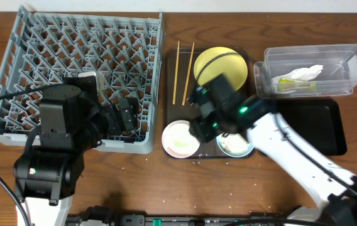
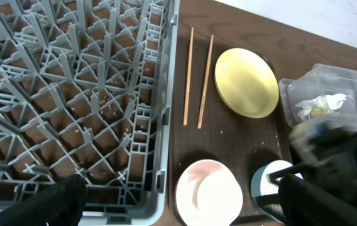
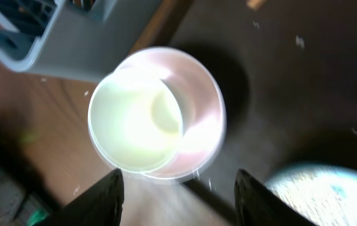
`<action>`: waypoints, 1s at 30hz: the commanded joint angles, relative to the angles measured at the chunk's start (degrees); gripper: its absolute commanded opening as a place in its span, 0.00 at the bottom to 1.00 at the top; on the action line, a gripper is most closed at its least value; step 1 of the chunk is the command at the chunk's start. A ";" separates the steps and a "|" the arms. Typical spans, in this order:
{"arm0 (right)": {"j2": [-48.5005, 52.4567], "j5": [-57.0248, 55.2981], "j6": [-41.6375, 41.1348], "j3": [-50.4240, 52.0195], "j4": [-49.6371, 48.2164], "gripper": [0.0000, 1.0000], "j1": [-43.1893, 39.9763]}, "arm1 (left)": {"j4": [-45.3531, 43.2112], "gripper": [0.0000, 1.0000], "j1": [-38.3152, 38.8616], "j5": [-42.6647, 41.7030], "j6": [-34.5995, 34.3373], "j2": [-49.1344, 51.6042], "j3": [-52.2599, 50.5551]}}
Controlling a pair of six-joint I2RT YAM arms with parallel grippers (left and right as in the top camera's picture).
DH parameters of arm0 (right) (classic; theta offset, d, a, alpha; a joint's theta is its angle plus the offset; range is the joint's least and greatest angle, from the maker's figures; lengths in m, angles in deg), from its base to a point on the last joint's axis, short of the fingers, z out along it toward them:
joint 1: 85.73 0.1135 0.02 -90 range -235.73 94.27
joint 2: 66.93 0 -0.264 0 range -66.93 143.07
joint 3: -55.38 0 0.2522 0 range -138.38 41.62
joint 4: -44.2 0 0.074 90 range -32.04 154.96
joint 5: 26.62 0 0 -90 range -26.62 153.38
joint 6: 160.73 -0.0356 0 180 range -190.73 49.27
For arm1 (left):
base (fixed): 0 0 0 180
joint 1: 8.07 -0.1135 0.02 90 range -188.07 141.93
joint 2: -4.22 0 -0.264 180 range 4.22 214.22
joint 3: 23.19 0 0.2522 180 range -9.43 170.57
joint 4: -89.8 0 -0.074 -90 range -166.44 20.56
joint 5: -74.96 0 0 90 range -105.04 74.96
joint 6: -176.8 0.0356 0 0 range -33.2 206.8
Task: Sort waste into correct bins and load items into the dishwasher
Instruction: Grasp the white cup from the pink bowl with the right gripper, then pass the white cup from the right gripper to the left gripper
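Observation:
A white bowl (image 1: 180,139) with a small white cup (image 3: 134,119) lying in it stands at the brown tray's front left corner. My right gripper (image 3: 181,201) hovers just in front of that bowl (image 3: 207,125), jaws open and nothing between them. To its right sits the light blue bowl (image 1: 235,145), holding whitish rice scraps. Two chopsticks (image 1: 183,72) and the yellow plate (image 1: 222,63) lie at the tray's back. My left gripper (image 2: 185,201) hangs open above the front right corner of the grey dishwasher rack (image 1: 71,69). The clear tub (image 1: 348,59) holds the napkin (image 1: 304,74) and wrapper (image 1: 285,85).
The glossy black tray (image 1: 320,129) lies in front of the clear tub, at the right. My right arm (image 1: 291,150) crosses over the brown serving tray (image 1: 169,107) from the lower right. Small crumbs dot the wooden table near its front edge.

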 commanded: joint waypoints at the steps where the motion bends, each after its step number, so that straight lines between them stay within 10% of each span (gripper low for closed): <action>1: 2.91 -4.90 -0.79 4.31 -5.25 0.53 3.06 | 0.24 0.98 0.09 -0.68 -1.60 -0.20 0.92; 3: 4.70 -5.46 -0.76 5.11 -7.89 0.48 3.78 | 0.24 0.98 0.09 -1.88 -1.57 -0.20 0.92; 8: 7.50 -5.46 -1.64 5.09 -8.83 0.01 3.89 | 0.63 0.98 0.09 -2.47 -1.57 -0.20 0.92; 22: -6.23 -2.19 -0.59 -2.60 0.37 0.01 -6.16 | -0.28 0.98 0.09 -5.35 -1.57 0.15 0.87; 30: -9.18 44.94 7.45 -5.35 -9.53 0.01 -22.84 | -10.14 0.98 0.09 -30.14 -1.64 2.99 0.87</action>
